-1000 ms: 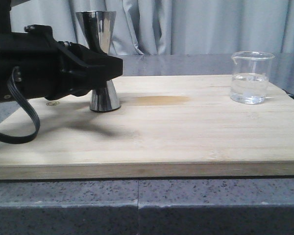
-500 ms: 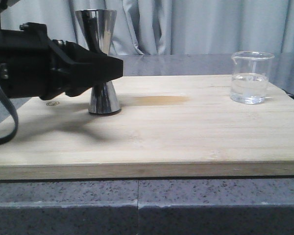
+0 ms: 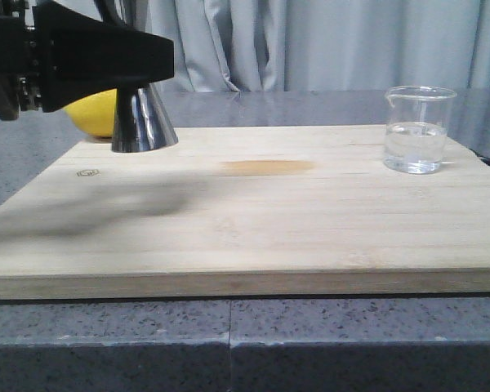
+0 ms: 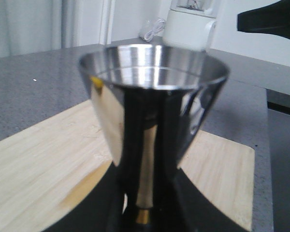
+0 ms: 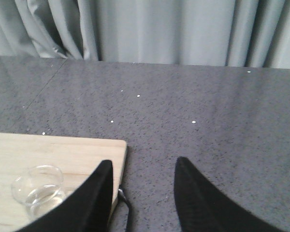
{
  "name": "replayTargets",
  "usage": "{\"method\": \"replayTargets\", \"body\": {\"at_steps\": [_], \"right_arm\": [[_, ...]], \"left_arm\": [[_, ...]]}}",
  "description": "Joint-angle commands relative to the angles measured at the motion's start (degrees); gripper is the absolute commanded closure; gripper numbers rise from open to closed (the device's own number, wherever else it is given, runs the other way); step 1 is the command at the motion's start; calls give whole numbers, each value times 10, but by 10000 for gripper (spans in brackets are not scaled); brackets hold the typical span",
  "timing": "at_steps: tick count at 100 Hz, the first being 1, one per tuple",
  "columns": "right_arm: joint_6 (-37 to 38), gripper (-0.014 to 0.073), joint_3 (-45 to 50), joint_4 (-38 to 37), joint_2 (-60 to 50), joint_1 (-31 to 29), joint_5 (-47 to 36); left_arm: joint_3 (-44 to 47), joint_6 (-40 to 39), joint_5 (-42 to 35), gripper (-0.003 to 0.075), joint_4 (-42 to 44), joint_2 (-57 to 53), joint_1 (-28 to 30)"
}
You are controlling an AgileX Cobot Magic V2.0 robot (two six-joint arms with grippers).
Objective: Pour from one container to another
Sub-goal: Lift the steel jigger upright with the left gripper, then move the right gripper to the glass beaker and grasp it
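Near to far: wooden board bare in front; glass beaker with clear liquid sits at its far right corner, untouched; right gripper spread, empty, off to the side of it; left gripper clamped on steel jigger, lifted off board; risk: jigger slips or tilts in the waist pinch; yellow fruit behind.

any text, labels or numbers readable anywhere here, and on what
No text can be read in any view.
Wooden board: a small stamped mark near its far left corner, too small to read.
Glass beaker: faint whitish marks on the wall, too blurred to read as numbers or words.
Steel jigger, held in the left gripper: no lettering visible, only reflections, some of them gold.
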Motion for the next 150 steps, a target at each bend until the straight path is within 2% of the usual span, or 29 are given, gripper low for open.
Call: {"method": "replayTargets", "body": {"at_steps": [1, 23, 50, 62, 86, 108, 150], "right_arm": [[-12, 314, -19, -6, 11, 24, -42], [-18, 314, -15, -20, 27, 84, -51], [-17, 314, 71, -20, 28, 92, -120], [-17, 313, 106, 4, 28, 93, -157], [-17, 307, 124, 14, 30, 133, -193], [-17, 162, 142, 14, 65, 153, -246], [-17, 155, 153, 11, 214, 154, -421]], "left_arm": [[-18, -20, -50, 739, 6, -19, 3], [-28, -32, -54, 739, 24, -19, 7], [-51, -45, -65, 739, 41, -19, 30], [-51, -46, -65, 739, 41, -19, 33], [-51, -46, -65, 739, 41, -19, 34], [-56, -46, -65, 739, 48, -19, 34], [-61, -54, -65, 739, 61, -19, 34]]}}
